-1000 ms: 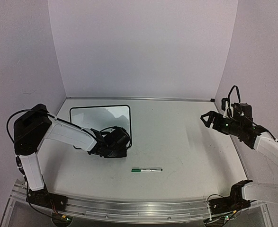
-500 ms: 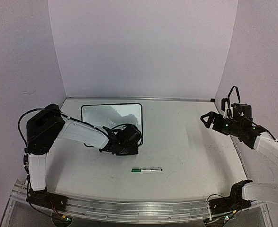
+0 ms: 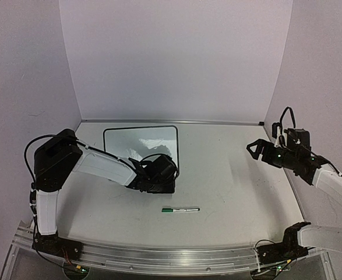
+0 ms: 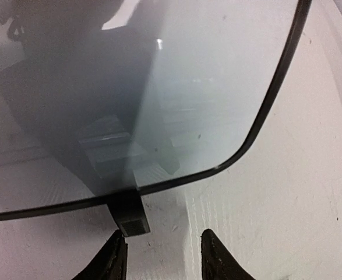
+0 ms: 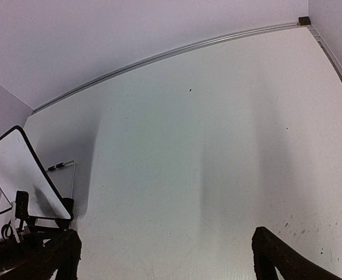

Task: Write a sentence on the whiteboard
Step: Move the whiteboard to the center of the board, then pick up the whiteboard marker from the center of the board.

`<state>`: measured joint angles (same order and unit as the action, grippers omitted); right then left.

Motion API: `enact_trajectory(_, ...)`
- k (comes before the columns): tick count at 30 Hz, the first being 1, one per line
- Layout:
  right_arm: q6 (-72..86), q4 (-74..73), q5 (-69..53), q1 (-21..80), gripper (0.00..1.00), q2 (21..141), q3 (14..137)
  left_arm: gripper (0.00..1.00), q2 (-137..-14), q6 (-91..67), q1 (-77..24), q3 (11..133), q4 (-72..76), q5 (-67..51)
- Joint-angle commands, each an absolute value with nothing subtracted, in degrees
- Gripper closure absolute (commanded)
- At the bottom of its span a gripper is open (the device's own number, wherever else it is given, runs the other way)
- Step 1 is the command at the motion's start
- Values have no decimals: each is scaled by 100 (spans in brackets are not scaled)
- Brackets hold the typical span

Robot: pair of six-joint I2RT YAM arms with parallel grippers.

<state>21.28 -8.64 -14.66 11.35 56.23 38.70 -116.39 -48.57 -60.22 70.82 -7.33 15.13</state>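
Whiteboard (image 3: 137,140), small glossy white rectangle with thin black frame: sits left of centre on the white table (image 3: 235,186). Left gripper (image 4: 164,256) at its near edge, jaws partly apart and empty, just short of a black foot (image 4: 129,214). Right gripper (image 3: 253,149) spread wide, empty.

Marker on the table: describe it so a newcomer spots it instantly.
On the white table, look towards the near edge, just in front of the black-framed whiteboard. The marker lies flat there on its own. It is the only thin white stick, with a green end on the left.
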Motion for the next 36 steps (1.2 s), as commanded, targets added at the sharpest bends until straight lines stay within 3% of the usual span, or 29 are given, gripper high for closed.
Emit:
enact_trajectory(1,2083,-876,-1505,1169,2,5558,3872,55,-11207,-4733,-6081,6886,-342,1234)
enact_trajectory(16,1991,-962,-1586,1177,2,5685,3942,28,-10153,-4004,-6109,5743,-100,547)
enact_trajectory(25,1998,-1028,-1634,1177,2,5704,3905,21,-10075,-2162,-6110,5604,-95,-1497)
enact_trajectory(32,2021,-1090,-1698,1187,2,5693,3894,21,-10387,-1105,-6117,6070,-805,-1264)
enact_trajectory(36,2021,-1129,-1679,1187,2,5656,3910,26,-10559,-713,-6145,6314,-1038,-1157)
